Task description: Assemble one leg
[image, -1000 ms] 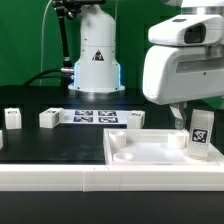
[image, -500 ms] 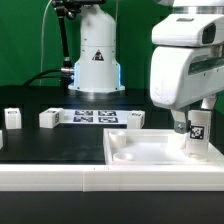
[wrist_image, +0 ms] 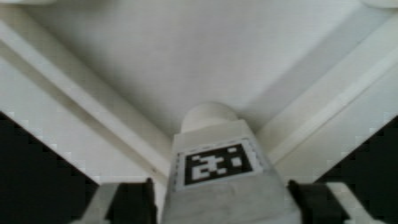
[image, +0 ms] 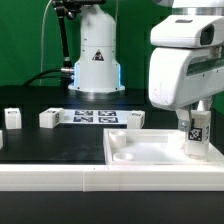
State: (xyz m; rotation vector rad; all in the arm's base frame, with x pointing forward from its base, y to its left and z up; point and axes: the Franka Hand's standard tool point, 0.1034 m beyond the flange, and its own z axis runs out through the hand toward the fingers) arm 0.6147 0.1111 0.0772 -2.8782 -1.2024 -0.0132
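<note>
The leg (image: 196, 132), a small white post with a black-and-white tag, stands upright over the right corner of the large flat white panel (image: 150, 150) in the exterior view. My gripper (image: 192, 120) is shut on the leg's upper part. In the wrist view the leg (wrist_image: 222, 175) fills the space between my two fingers (wrist_image: 134, 203) and points down toward the panel (wrist_image: 178, 60) corner. Whether the leg's lower end touches the panel's socket is hidden.
Three more white legs stand on the black table: one (image: 12, 118) at the exterior view's left, one (image: 49, 119) beside it, one (image: 135, 119) behind the panel. The marker board (image: 92, 117) lies in the middle. The robot base (image: 95, 60) stands behind.
My gripper with the leg has moved toward the exterior view's left.
</note>
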